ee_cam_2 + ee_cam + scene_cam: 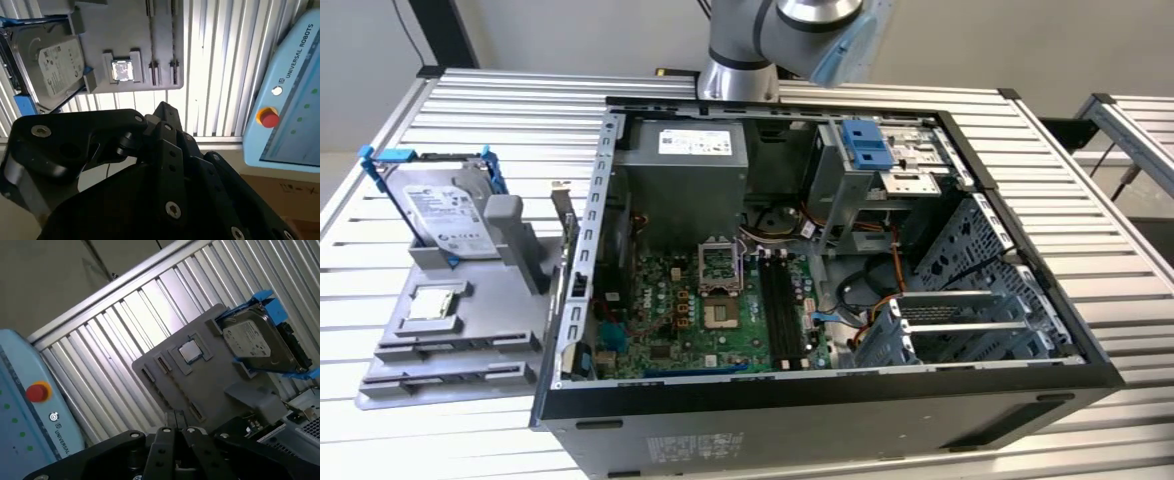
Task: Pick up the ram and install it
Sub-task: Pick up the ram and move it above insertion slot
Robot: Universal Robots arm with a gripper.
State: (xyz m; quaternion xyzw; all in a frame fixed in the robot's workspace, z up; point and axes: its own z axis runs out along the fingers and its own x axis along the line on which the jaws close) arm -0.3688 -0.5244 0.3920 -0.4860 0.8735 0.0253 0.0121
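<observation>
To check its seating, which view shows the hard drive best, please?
First wrist view: the hard drive shows its label face and blue rails plainly. The exterior view shows it upright in the grey holder; the second wrist view has it at the edge.

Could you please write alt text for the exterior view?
An open computer case lies on a slatted table, green motherboard exposed, the robot arm behind it. At the exterior view's left, a grey holder props a silver hard drive.
</observation>
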